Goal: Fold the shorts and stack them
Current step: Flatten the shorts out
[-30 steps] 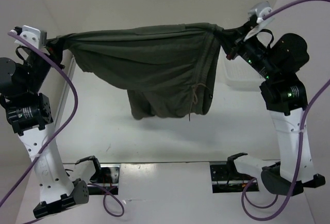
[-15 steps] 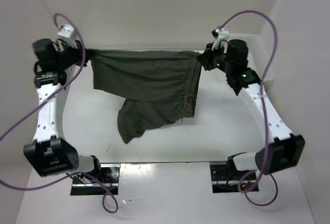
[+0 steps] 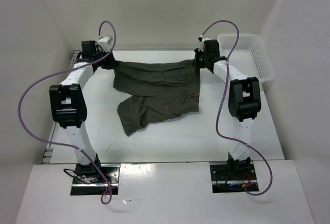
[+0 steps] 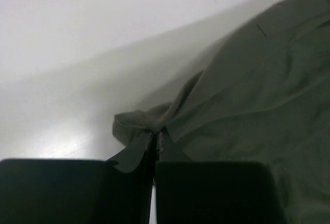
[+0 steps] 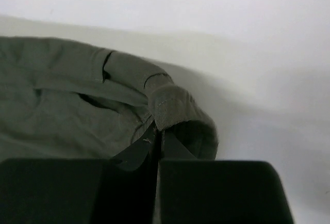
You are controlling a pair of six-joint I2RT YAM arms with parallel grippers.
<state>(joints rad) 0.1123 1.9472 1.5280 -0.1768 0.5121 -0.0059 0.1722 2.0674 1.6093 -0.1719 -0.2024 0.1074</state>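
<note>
The dark olive-green shorts [image 3: 154,87] lie stretched across the far half of the table, held at both far corners. My left gripper [image 3: 109,61] is shut on the far left corner; in the left wrist view the cloth [image 4: 247,95] bunches at the fingertips [image 4: 156,137]. My right gripper [image 3: 198,61] is shut on the far right corner, where the ribbed waistband [image 5: 172,108] curls over the closed fingers [image 5: 147,144]. One leg [image 3: 134,118] trails toward the near left and rests on the table, and a drawstring hangs by the right edge.
A white mesh basket [image 3: 247,53] stands at the far right, beside the right arm. The white table [image 3: 180,136] is walled at the back and on both sides. Purple cables [image 3: 31,100] loop off both arms.
Both arms have reached far out from their raised pose and lowered the shorts. The cloth went from hanging in the air to lying spread on the table's far half.
</note>
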